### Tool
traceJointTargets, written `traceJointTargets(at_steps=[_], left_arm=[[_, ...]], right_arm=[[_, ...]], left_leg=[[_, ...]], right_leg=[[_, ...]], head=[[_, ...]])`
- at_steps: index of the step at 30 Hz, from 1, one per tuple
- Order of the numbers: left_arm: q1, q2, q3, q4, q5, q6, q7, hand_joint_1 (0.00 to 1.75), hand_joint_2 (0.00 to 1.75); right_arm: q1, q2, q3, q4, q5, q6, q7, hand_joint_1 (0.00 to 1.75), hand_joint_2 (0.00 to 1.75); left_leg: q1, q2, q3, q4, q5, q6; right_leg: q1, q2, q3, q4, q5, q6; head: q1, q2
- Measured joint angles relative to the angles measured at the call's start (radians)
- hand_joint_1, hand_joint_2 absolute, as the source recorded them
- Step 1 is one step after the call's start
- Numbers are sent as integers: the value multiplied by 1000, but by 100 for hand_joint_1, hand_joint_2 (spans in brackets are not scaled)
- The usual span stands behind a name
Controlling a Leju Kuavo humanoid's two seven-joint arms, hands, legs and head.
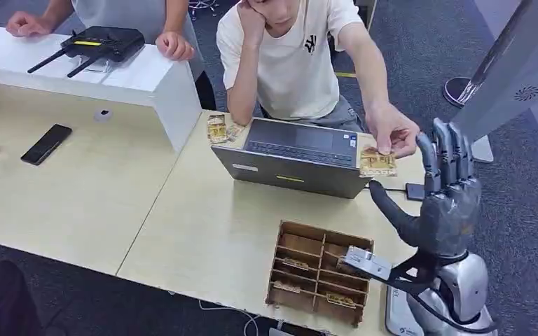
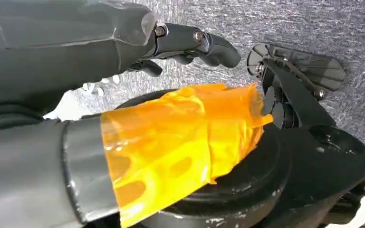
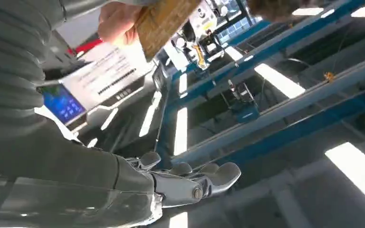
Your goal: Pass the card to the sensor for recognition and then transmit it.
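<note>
Card: there it is, a brownish card just right of centre in the head view, pinched by a person's hand at the laptop's right corner, held up clear of the table. In the right wrist view the same card sits at the top edge, under the person's fingers.
Right hand: up and open at the right side of the head view, the right hand stands with fingers pointing up and spread, thumb out toward the left, nothing in it. It is near the card but apart from it. In its wrist view the right hand's fingers stretch out against ceiling beams and lights, empty.
Left hand: in the left wrist view the left hand shows at the top, fingers loosely bent over grey carpet, nothing held. Orange tape wraps the part in the middle of that picture.
Laptop: grey laptop at the centre, lid toward the robot, on the pale table.
Tray: wooden divided tray at lower centre, small cards lying in several compartments.
Small device: a grey box at the tray's right edge; I cannot tell whether it is the sensor.
Person: seated behind the laptop in a white shirt, one arm reaching to the card.
Other things: black phone at the left; black router on the white counter, upper left; a second person's hands resting on that counter.
</note>
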Motion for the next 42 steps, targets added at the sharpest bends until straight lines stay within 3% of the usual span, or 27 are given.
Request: traceJointTargets(at_steps=[7,8,9,10,12,42], left_arm=[[1,13,0,0,-23,-12,4,0,0],[1,14,0,0,-26,-13,4,0,0],[1,14,0,0,-27,-14,4,0,0],[1,15,0,0,-29,-15,4,0,0],[1,16,0,0,-33,-15,10,0,0],[4,18,0,0,-100,-9,18,0,0]], right_arm=[[-73,-16,0,111,43,0,0,0,175],[-82,-18,0,122,46,0,0,14,175],[-88,-19,0,131,45,0,1,54,175],[-94,-19,0,139,44,0,1,143,175],[-102,-21,1,155,41,0,1,171,175],[-113,-32,11,221,-26,-2,29,175,175]], left_leg=[[0,0,0,0,0,0],[0,0,0,0,0,0],[0,0,0,0,0,0],[0,0,0,0,0,0],[0,0,0,0,0,0],[0,0,0,0,0,0]], right_leg=[[0,0,0,0,0,0],[0,0,0,0,0,0],[0,0,0,0,0,0],[0,0,0,0,0,0],[0,0,0,0,0,0],[0,0,0,0,0,0]], head=[[0,0],[0,0],[0,0],[0,0],[0,0],[0,0]])
